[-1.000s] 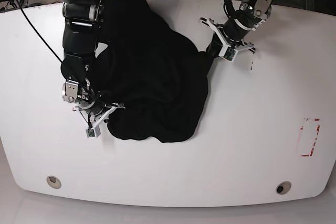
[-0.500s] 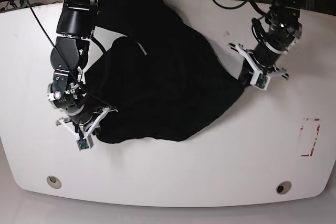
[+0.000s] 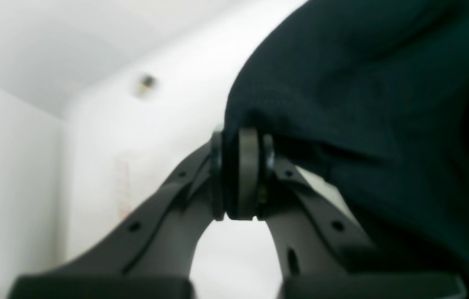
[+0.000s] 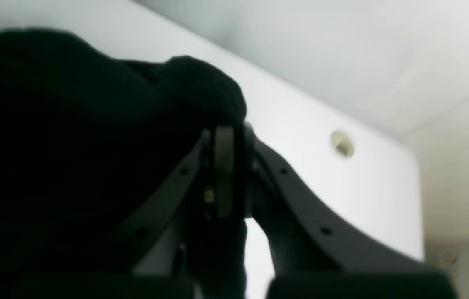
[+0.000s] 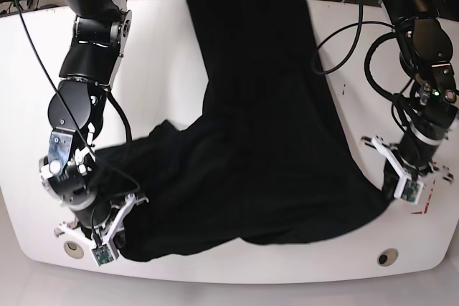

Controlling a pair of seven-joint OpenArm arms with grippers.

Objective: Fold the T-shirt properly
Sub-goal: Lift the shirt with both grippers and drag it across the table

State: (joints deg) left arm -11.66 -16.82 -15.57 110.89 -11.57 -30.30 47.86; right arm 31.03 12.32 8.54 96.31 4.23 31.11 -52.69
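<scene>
We see the T-shirt [image 5: 244, 141] spread over the white table [image 5: 215, 266], stretched between the two arms near the front edge, with a long band of black cloth running up to and over the far edge. In the base view we find the right gripper [image 5: 107, 238] at the front-left corner, clamped on one end of the cloth; the right wrist view shows its pads [image 4: 224, 174] pressed together with black fabric bunched over and between them. We find the left gripper [image 5: 401, 180] near the right edge, just beside a red mark [image 5: 429, 202] on the table; the left wrist view shows its pads [image 3: 249, 174] closed on a fold of the hem, stitching visible above them. We see only plain black fabric, no print facing up. The cloth hangs between the raised grippers, its lower edge curving along the front of the table
</scene>
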